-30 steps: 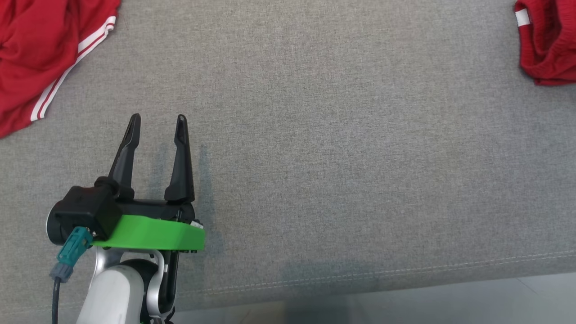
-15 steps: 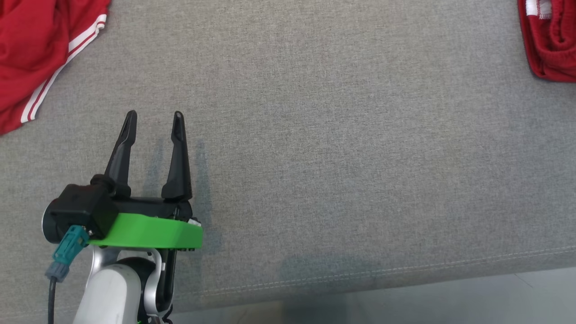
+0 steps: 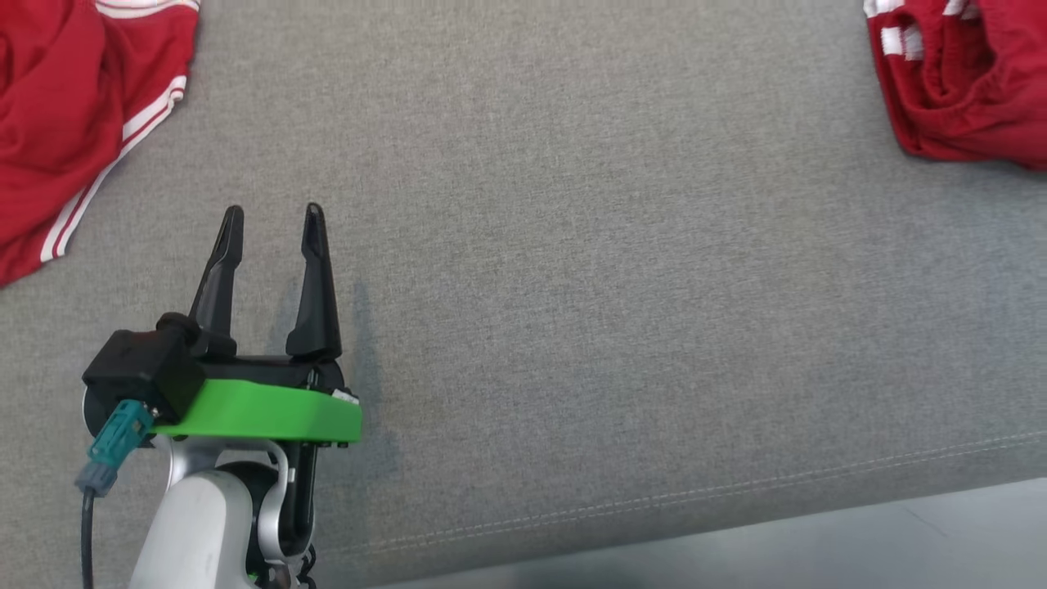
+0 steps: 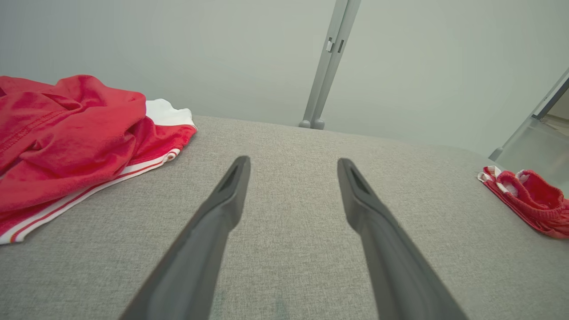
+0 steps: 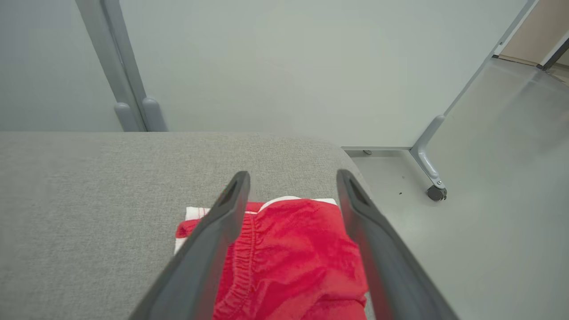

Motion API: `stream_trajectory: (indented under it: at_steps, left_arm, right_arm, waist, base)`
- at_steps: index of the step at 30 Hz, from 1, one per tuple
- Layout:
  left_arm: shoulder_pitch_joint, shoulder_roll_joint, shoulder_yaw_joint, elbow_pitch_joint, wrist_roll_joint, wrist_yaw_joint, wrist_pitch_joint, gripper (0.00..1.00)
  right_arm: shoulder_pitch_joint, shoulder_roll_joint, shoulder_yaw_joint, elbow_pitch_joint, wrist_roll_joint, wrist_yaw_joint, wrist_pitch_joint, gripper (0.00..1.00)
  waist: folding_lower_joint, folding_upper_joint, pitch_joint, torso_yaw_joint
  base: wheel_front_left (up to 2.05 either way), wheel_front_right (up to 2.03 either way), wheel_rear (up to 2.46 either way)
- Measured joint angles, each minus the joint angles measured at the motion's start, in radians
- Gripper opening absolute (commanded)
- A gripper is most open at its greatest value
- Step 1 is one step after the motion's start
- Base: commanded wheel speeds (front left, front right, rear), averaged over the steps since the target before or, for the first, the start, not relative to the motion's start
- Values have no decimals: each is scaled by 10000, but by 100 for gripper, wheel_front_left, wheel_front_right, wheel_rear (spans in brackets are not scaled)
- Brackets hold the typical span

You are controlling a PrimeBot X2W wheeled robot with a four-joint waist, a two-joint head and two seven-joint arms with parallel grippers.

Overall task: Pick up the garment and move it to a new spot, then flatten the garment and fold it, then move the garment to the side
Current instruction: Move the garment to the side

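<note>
Fingers point(image 3: 217, 278) wide apart on left gripper point(image 3: 272, 214), empty, at 8 o'clock over grey cushion point(image 3: 613, 286). Right gripper point(image 5: 292, 175) equally wide, above folded red garment point(image 3: 949, 98) lying at 2 o'clock. Loose red garment point(image 3: 57, 123) at 10 o'clock.

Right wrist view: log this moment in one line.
right jaws: open over red garment | left jaws: open over grey cushion | other garment: crumpled

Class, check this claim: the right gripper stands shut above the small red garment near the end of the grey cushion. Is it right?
Not quite: the right gripper stands open above the small red garment near the end of the grey cushion, as the right wrist view shows.
</note>
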Motion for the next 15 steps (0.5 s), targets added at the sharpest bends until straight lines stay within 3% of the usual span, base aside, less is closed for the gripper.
stream_trajectory:
  at_steps: [10, 15]
  left_arm:
    - [-66, -4, 138, 1390, -412, 0, -493, 100]
    - [-56, -10, 274, 2236, -539, 0, -805, 100]
  right_arm:
    - [646, 1041, -257, -899, 6, 54, -510, 100]
    - [1685, 1607, -660, -1833, -61, -443, -497, 100]
  waist:
    - [0, 0, -1095, -271]
    - [0, 0, -1895, -291]
  base:
    - [0, 0, 0]
    - [0, 0, 0]
